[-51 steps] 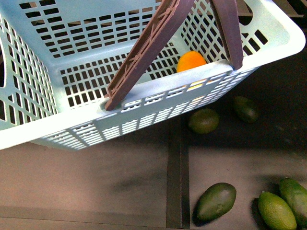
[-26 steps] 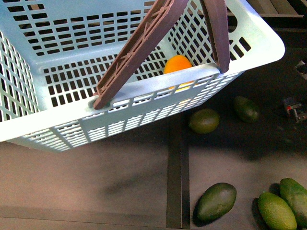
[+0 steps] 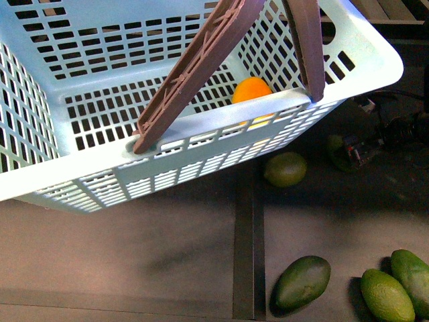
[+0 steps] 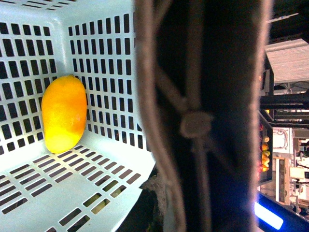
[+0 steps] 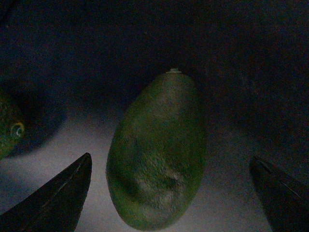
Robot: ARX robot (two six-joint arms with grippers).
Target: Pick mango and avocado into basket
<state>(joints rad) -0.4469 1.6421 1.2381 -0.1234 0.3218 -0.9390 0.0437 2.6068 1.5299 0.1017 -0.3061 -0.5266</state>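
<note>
The turquoise basket (image 3: pixel 201 127) hangs tilted above the dark table, held up by its brown handles (image 3: pixel 194 74). My left gripper is shut on a handle (image 4: pixel 207 116), which fills the left wrist view and hides the fingers. The yellow-orange mango (image 4: pixel 64 114) lies in the basket's corner and shows over the rim as the mango (image 3: pixel 251 90). My right gripper (image 3: pixel 358 149) hovers open over a dark green avocado (image 5: pixel 157 154). That avocado lies between its two fingertips (image 5: pixel 58 198), untouched.
More green fruits lie on the table: a rounder one (image 3: pixel 285 169) just below the basket's corner, a dark avocado (image 3: pixel 301 282) near the front, and two lighter ones (image 3: pixel 387 295) at the front right. A dark seam (image 3: pixel 247 255) runs across the table.
My right gripper has come in from the right and now covers the far avocado. The basket has shifted slightly left, with the mango still inside.
</note>
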